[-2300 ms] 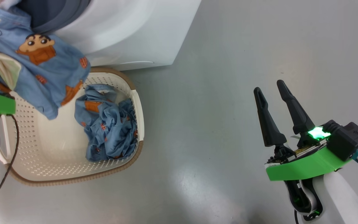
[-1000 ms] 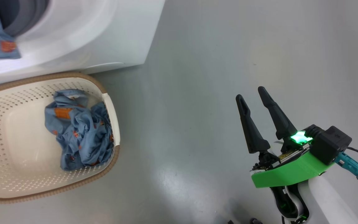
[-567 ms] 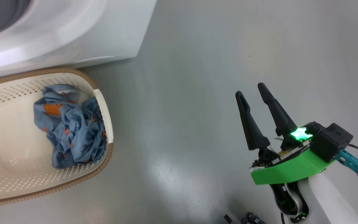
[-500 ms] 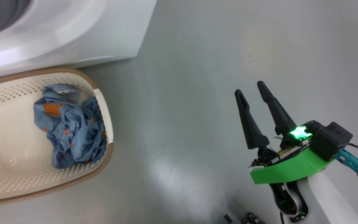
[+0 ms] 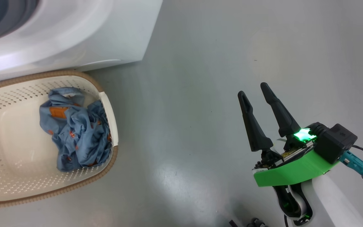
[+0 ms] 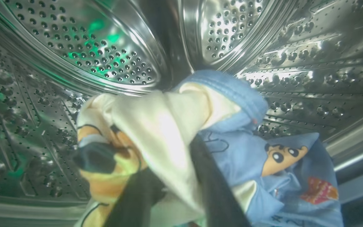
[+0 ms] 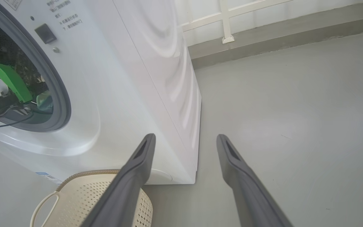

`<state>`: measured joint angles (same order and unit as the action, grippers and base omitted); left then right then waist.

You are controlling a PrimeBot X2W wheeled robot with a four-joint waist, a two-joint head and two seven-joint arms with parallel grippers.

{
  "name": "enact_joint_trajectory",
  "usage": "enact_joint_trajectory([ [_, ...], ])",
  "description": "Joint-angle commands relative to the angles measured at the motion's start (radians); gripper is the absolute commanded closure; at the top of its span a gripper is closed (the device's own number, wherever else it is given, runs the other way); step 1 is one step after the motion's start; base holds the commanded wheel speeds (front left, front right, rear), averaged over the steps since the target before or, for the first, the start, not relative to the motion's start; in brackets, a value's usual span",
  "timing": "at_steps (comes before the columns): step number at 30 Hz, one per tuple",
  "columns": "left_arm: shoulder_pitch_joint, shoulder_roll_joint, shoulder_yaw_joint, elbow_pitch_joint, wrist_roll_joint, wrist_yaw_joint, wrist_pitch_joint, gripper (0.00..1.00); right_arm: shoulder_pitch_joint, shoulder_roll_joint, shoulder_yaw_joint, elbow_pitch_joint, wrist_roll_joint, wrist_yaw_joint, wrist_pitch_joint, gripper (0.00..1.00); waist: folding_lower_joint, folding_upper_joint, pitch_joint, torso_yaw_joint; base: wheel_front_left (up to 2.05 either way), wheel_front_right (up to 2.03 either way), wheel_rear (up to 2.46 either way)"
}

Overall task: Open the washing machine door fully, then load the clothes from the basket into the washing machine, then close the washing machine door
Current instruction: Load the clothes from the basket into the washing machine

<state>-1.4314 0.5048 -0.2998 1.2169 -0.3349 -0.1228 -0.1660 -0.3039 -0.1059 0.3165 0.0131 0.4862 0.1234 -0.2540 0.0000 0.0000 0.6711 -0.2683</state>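
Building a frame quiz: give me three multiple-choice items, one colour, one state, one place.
1. Basket rim colour: A black, B brown, C green.
2. Right gripper: A open and empty, B shut on cloth, C shut and empty.
3. The cream-and-blue garment is in: A the basket, B the drum, C the right gripper.
Key: 1 B, the woven rim shows brown above the cream wall. 2 A, its fingers stand apart with nothing between them. 3 B, perforated steel surrounds it in the left wrist view.
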Motion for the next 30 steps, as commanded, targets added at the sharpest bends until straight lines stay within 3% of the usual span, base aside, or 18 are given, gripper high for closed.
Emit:
enact_joint_trajectory([
  [1, -0.022, 0.040, 0.000, -0.004, -0.005, -0.003, 0.012, 0.00, 0.011, -0.008, 0.014, -0.018, 0.002, 0.007, -0.008, 0.00, 0.0000, 0.0000, -0.002, 0.002, 0.00, 0.00, 0.00],
  [10, -0.038, 0.021, -0.040, 0.031, -0.046, -0.007, 0.064, 0.00, 0.009, -0.009, 0.012, -0.017, 0.003, 0.007, -0.008, 0.00, 0.0000, 0.0000, -0.014, 0.008, 0.00, 0.00, 0.00],
  [21, -0.010, 0.005, -0.067, 0.020, -0.122, -0.008, -0.013, 0.00, 0.011, -0.017, 0.006, -0.017, 0.004, 0.007, -0.008, 0.00, 0.0000, 0.0000, -0.032, 0.016, 0.00, 0.00, 0.00],
  [30, 0.064, -0.023, -0.026, -0.047, -0.210, -0.008, -0.094, 0.00, 0.022, -0.028, -0.005, -0.017, 0.001, 0.007, -0.008, 0.00, 0.0000, 0.0000, -0.070, 0.034, 0.00, 0.00, 0.00],
])
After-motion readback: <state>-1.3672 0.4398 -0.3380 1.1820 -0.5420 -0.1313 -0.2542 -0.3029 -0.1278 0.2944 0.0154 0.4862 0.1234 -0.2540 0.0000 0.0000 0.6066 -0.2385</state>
